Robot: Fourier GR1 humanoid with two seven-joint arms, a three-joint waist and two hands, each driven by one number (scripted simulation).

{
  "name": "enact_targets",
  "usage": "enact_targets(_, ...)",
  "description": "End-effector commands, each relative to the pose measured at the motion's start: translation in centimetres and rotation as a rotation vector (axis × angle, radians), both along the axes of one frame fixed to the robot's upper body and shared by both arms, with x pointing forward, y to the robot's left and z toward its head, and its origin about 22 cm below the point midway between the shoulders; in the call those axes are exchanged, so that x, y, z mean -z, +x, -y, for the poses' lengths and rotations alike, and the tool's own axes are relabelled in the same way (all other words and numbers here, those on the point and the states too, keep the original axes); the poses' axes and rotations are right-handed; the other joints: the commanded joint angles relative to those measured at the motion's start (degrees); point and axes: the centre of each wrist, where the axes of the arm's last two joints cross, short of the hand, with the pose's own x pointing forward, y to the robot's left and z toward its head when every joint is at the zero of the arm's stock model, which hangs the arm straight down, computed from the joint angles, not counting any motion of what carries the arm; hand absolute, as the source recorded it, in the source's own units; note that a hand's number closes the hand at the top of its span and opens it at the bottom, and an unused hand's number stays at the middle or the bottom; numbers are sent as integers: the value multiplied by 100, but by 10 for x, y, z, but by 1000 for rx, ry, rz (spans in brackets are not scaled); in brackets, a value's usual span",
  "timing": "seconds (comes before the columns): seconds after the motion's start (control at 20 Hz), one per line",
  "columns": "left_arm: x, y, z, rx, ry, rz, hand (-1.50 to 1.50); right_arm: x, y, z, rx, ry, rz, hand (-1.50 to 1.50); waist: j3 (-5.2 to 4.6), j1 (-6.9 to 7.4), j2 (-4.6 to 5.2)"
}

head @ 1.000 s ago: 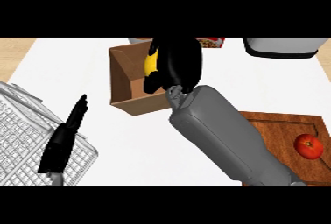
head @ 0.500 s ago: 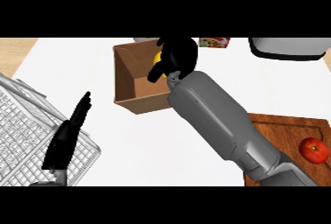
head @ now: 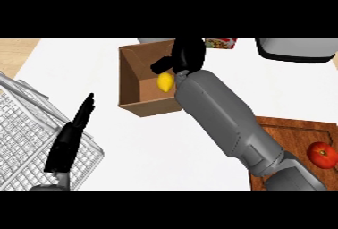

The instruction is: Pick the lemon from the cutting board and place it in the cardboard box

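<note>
From the head view I have the right hand [head: 185,54] up over the far side of the cardboard box [head: 132,80], its grey forearm running diagonally from the lower right of the view across the white counter [head: 165,143]. The lemon [head: 165,82] shows inside the box, just below the hand and beside the forearm's near end; I see yellow clear of the black fingers, so the lemon looks apart from the hand, though whether a fingertip touches it I cannot tell. The hand's fingers hang relaxed and part-curled with nothing in them. The box stands open-topped with its near wall toward me. The cutting board [head: 290,129] lies at the lower right, partly under the forearm, and a tomato [head: 323,154] sits on it near the right edge. My left hand [head: 69,141] rests at the lower left over a white wire rack [head: 26,129], fingers straight and together, pointing up and away, holding nothing. At the top right a grey and white appliance [head: 293,48] is cut off by the edge, and a small red and patterned packet [head: 221,43] sits behind the box.
</note>
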Motion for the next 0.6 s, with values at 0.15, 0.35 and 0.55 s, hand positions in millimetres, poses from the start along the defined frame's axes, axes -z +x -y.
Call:
enact_targets(0.15,3,5,-12,-93,11,-38,0,-5,1,3,137,262,245,-150,-25,-75,-4)
enact_targets(0.35,10,-8,-38,-134,34,-39,0,-11,-4,17,149,424,321,-150,-22,-282,-54)
enact_targets(0.55,5,-6,-43,-165,27,-50,0,1,-7,46,226,478,387,-150,-22,-496,-106)
